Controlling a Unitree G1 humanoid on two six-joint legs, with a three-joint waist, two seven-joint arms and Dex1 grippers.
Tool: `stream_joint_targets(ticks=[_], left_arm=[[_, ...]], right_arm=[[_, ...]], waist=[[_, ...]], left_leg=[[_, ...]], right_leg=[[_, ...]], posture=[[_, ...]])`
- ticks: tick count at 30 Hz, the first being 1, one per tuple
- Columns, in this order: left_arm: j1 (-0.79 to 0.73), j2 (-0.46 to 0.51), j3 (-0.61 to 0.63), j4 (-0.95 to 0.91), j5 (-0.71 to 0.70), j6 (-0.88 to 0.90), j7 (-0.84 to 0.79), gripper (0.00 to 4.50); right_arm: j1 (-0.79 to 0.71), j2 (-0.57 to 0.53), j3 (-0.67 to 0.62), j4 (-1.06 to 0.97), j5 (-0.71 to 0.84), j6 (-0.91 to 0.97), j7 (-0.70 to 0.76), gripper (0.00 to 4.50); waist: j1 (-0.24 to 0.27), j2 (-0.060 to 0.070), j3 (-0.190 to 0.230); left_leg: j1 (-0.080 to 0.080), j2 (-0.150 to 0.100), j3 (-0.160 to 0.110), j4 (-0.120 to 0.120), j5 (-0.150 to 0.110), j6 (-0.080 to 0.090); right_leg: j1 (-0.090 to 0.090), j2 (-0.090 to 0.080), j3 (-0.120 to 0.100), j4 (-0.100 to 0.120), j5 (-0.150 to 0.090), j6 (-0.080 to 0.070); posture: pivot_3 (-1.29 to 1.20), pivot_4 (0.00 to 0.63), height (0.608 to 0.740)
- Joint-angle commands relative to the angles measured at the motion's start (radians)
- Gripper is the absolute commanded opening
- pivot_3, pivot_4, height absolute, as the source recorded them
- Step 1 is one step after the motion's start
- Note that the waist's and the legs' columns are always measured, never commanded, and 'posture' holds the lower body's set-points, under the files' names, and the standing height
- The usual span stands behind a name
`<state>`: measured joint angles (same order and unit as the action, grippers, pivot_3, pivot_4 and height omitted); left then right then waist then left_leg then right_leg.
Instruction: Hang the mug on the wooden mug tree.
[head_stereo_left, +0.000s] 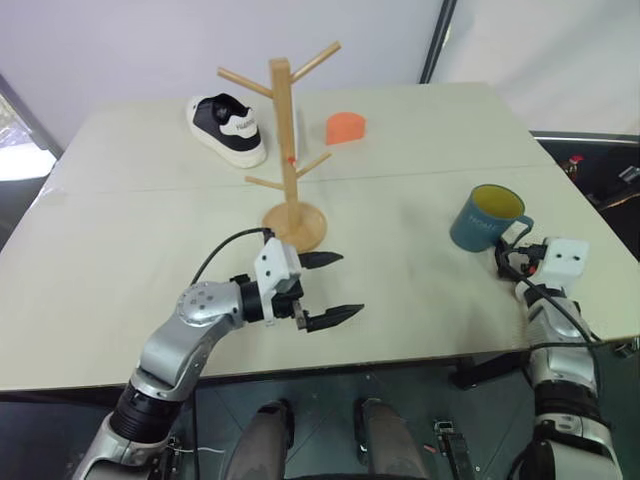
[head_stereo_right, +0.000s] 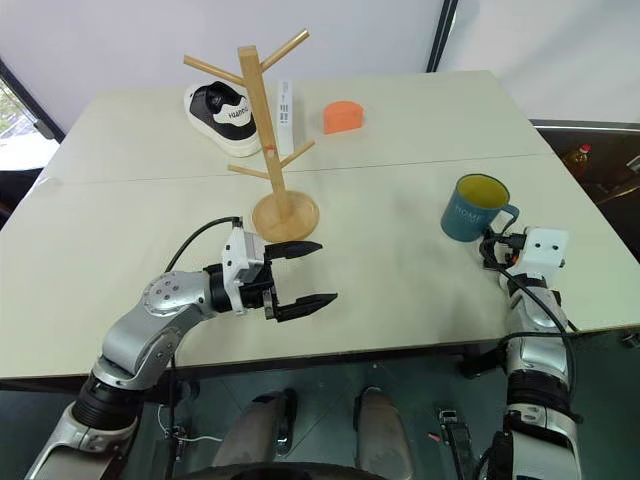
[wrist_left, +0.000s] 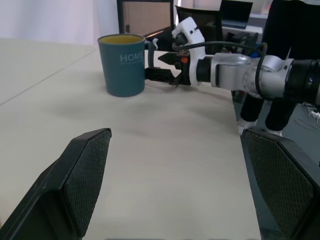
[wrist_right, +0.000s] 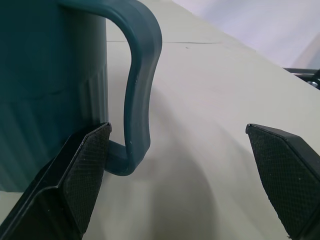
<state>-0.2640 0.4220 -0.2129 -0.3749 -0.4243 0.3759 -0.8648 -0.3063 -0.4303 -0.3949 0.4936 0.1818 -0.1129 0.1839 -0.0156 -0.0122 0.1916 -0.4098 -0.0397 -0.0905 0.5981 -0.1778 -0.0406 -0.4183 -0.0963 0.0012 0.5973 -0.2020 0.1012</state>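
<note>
Our right gripper (wrist_left: 162, 66) sits level at the mug's (head_stereo_left: 485, 218) handle (wrist_right: 137, 95), jaws spread wide, one finger (wrist_right: 82, 175) reaching just beside the loop, gripping nothing. The mug stands upright on the bench (head_stereo_left: 420, 290), mouth up, handle toward that gripper: teal glazed ceramic, yellow inside, white "HOME" lettering. Our left gripper (head_stereo_left: 330, 288) hovers open and empty, pointing right, near the wooden mug tree (head_stereo_left: 290, 150), whose pale post rises from a round base with upward-angled pegs.

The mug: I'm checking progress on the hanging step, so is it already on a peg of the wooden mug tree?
No, the mug stands upright on the table, well apart from the wooden mug tree.
</note>
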Motion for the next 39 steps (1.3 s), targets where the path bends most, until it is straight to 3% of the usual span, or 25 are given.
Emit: stream_joint_targets(ticks=[1, 5, 6, 7, 8, 10, 19, 27, 32, 39], left_arm=[[-0.007, -0.003, 0.02, -0.016, -0.006, -0.028, 0.002, 4.5], [-0.003, 0.0, 0.023, -0.015, -0.006, -0.032, 0.003, 4.5], [0.0, 0.001, 0.023, -0.018, -0.007, -0.032, 0.005, 4.5], [0.002, 0.001, 0.024, -0.018, -0.007, -0.032, 0.005, 4.5], [0.002, 0.002, 0.025, -0.017, -0.007, -0.032, 0.006, 4.5], [0.005, 0.005, 0.029, -0.015, -0.007, -0.033, 0.007, 4.5], [0.019, 0.036, 0.11, 0.023, -0.012, -0.045, 0.011, 4.5], [0.021, 0.064, 0.245, 0.072, -0.056, -0.053, 0.025, 4.5], [0.035, 0.112, 0.351, 0.106, -0.096, -0.058, 0.003, 4.5], [0.064, 0.145, 0.416, 0.124, -0.09, -0.085, 0.01, 4.5]], right_arm=[[-0.024, -0.01, 0.002, -0.001, 0.018, -0.024, 0.027, 3.63], [-0.028, -0.006, 0.006, 0.002, 0.019, -0.028, 0.039, 1.62], [-0.026, -0.006, 0.006, -0.001, 0.022, -0.03, 0.043, 1.55], [-0.027, -0.006, 0.006, -0.002, 0.023, -0.031, 0.047, 0.99], [-0.025, -0.006, 0.007, -0.007, 0.023, -0.032, 0.05, 0.82], [-0.015, -0.011, 0.017, -0.03, 0.019, -0.034, 0.064, 0.04], [0.016, -0.072, 0.117, -0.308, 0.018, 0.051, 0.208, 0.04], [-0.032, -0.209, 0.355, -0.688, 0.03, 0.202, 0.517, 0.04], [-0.265, -0.248, 0.524, -0.766, -0.048, 0.358, 0.608, 0.04], [-0.522, -0.17, 0.683, -0.726, -0.191, 0.514, 0.591, 0.04]], waist=[[0.0, 0.0, 0.0], [0.0, 0.0, 0.0], [0.0, 0.0, 0.0], [0.0, 0.0, 0.0], [0.0, 0.0, 0.0], [0.0, 0.0, 0.0], [-0.001, 0.001, 0.001], [-0.001, 0.0, 0.001], [-0.003, 0.0, 0.002], [0.003, -0.001, 0.002]], left_leg=[[0.0, 0.0, 0.0, 0.0, 0.0, 0.0], [0.0, 0.0, 0.0, 0.0, 0.0, 0.0], [0.0, 0.0, 0.0, 0.0, 0.0, 0.0], [0.0, 0.0, 0.0, 0.0, 0.0, 0.0], [0.0, 0.0, 0.0, 0.0, 0.0, 0.0], [0.0, 0.0, 0.0, 0.0, 0.0, 0.0], [0.0, 0.001, 0.0, 0.0, 0.0, 0.0], [0.0, 0.002, 0.0, -0.001, 0.0, 0.0], [-0.001, 0.002, 0.001, -0.001, 0.0, 0.0], [-0.009, 0.002, 0.002, -0.002, -0.001, 0.0]], right_leg=[[0.0, 0.0, 0.0, 0.0, 0.0, 0.0], [0.0, 0.0, 0.0, 0.0, 0.0, 0.0], [0.0, 0.0, 0.0, 0.0, 0.0, 0.0], [0.0, 0.0, 0.0, 0.0, 0.0, 0.0], [0.0, 0.0, 0.0, 0.0, 0.0, 0.0], [0.0, 0.0, 0.0, 0.0, 0.0, 0.0], [0.0, 0.0, 0.0, 0.0, 0.0, 0.0], [-0.002, 0.0, 0.0, 0.0, 0.0, 0.0], [-0.003, 0.0, -0.001, -0.001, 0.0, 0.0], [-0.011, -0.001, -0.001, -0.002, 0.002, -0.003]], posture=[[0.0, 0.15, 0.74], [0.0, 0.15, 0.74], [0.0, 0.15, 0.74], [0.0, 0.15, 0.74], [0.0, 0.15, 0.74], [0.0, 0.15, 0.74], [0.0, 0.15, 0.74], [0.0, 0.15, 0.74], [0.0, 0.15, 0.74], [0.0, 0.15, 0.74]])
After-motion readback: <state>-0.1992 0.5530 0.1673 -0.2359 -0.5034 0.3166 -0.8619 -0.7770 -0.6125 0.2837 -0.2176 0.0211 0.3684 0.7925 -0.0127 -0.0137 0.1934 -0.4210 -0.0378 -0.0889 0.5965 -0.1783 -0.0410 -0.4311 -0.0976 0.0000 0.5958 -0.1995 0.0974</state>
